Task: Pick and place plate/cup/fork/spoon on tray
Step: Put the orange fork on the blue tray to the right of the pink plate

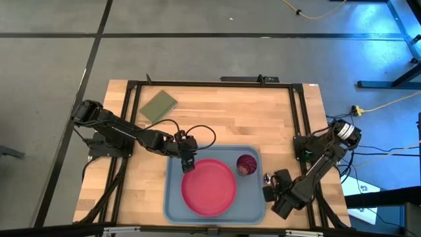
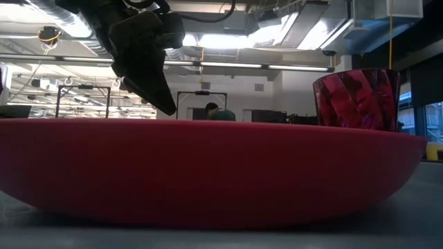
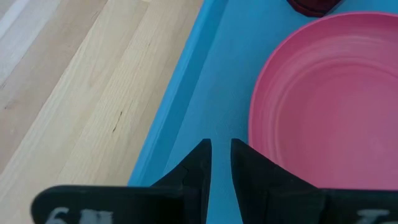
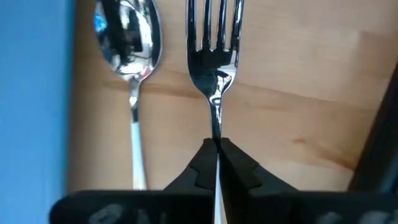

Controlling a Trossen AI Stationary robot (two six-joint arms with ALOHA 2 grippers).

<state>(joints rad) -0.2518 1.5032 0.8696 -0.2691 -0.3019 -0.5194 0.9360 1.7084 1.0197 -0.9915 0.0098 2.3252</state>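
Looking down, we see the round magenta plastic plate (image 1: 208, 187) and shiny dark red cup (image 1: 246, 164) on the light-blue rectangular tray (image 1: 172, 204), cup at the plate's two o'clock. Our right gripper (image 4: 216, 149) clenches the silver fork (image 4: 213, 56) beside the silver spoon (image 4: 129, 43), off the tray's three o'clock edge. Our left gripper (image 3: 221, 149), nearly closed and empty, hovers at the plate's ten o'clock.

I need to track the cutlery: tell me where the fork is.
The fork is held just above the bare wood just off the tray's right edge, beside the spoon, with the right hand shut on its handle.
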